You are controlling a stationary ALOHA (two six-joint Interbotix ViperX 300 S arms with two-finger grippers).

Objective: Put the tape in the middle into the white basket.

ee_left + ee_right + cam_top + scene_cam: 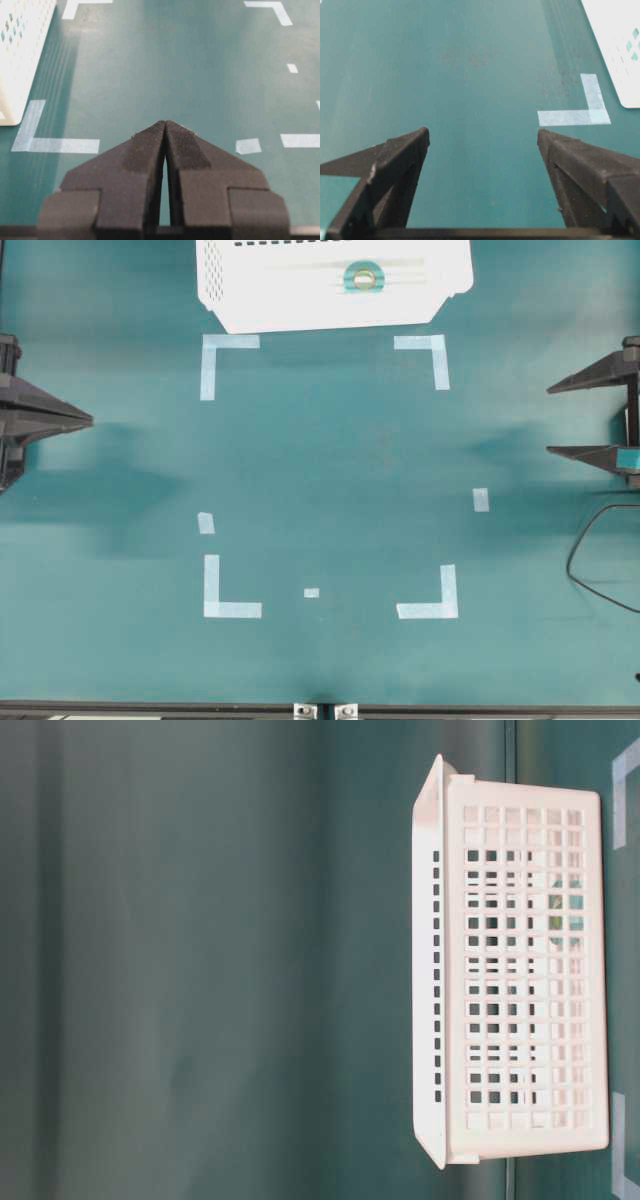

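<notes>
Teal tabletop [330, 470] is filling every view, with four pale corner marks [229, 358] on it. One white basket [330, 285], cropped by the overhead frame's top edge, is holding the single tape [362, 278]. Well apart from it, the right gripper [590, 418] is gaping wide and empty; the left gripper [85, 421] is pinching together on nothing.

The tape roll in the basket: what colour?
Teal with a tan core, clearest in the overhead view.
</notes>
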